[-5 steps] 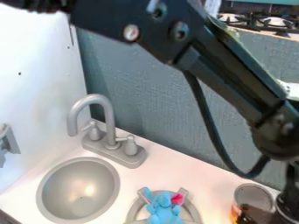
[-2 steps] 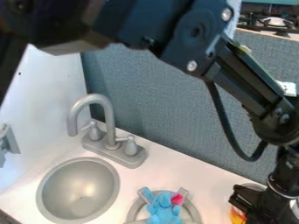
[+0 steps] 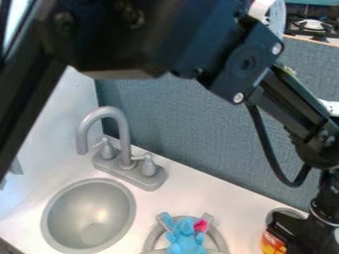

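I'm running the arm (image 3: 248,64) in from the upper left, across the grey back panel (image 3: 179,114), and its gripper (image 3: 283,234) is hanging at the lower right, right by the can (image 3: 271,242) with the orange label. The can is standing on the worktop (image 3: 232,203) near the panel, so a forearm sloping down from above makes sense: the wrist is pointing downward there without the links crowding the faucet (image 3: 120,124). The gripper is covering part of the can from this angle, so I can't say whether it's clamping the can, just touching it or only hanging in front. The can's rim is showing behind it, and the can is looking upright, presumably resting on its base. The cable (image 3: 265,144) is looping slack under the forearm, likely leaving the wrist room to bend. The blue plush toy (image 3: 185,240) with the pink ear is sitting in the round grey holder (image 3: 152,240), left of the can and well apart from the gripper; the raised rim is probably what's keeping it from sliding. The faucet is standing behind the grey basin (image 3: 89,216), spout curving toward it, as a sink needs. Beyond the panel, a stove (image 3: 311,24) is showing at the upper right.
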Robot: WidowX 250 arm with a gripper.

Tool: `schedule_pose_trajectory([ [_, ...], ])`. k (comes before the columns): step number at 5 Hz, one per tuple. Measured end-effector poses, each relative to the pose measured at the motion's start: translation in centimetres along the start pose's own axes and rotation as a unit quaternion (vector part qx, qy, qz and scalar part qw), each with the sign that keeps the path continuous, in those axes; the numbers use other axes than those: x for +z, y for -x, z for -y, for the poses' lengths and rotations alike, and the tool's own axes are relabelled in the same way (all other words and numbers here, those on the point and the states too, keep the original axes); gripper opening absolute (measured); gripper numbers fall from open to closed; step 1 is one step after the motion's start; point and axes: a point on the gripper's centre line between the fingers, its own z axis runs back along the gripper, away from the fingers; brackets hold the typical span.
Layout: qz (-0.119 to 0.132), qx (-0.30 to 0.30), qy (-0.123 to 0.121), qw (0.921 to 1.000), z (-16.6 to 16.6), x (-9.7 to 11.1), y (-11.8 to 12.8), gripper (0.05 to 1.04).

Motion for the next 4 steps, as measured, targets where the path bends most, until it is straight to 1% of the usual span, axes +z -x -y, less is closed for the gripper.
schedule_pose_trajectory([
  [2, -0.018, -0.007, -0.004, 0.9998, 0.14, -1.08, -0.58, 0.094],
  [3, -0.015, -0.009, 0.004, 0.9998, 0.44, -0.88, -0.83, 0.094],
  [4, -0.018, -0.007, 0.007, 0.9998, 0.76, -1.42, -1.06, 0.094],
])
